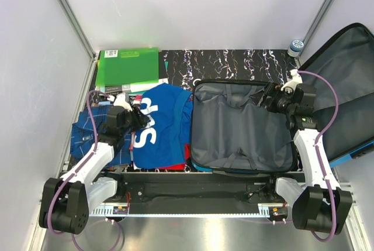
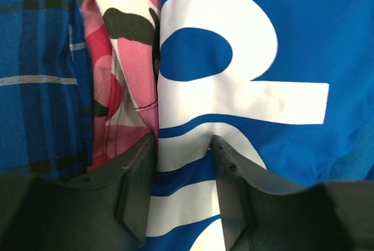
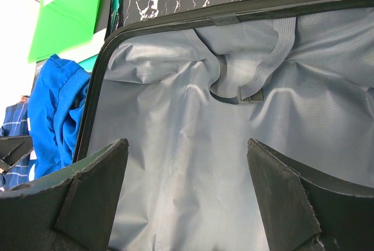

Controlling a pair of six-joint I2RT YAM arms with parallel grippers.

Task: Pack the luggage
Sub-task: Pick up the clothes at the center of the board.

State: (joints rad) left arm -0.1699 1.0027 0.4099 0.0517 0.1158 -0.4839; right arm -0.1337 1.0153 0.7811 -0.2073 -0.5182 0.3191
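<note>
Top view: luggage (image 1: 239, 128) lies open, right of centre, blue shirt (image 1: 166, 125) just left of it. Left wrist: left gripper (image 2: 182, 141) jaws partly closed astride the blue shirt; grip cannot be told. Right wrist: right gripper (image 3: 187, 145) jaws wide apart above luggage lining

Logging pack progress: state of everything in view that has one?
luggage: open, empty
blue shirt: laid out flat beside luggage, unpacked
plaid shirt: outside luggage, unpacked
green folders: closed, flat
left gripper: partly closed astride blue shirt, grip unclear
right gripper: open, empty, over luggage
</note>
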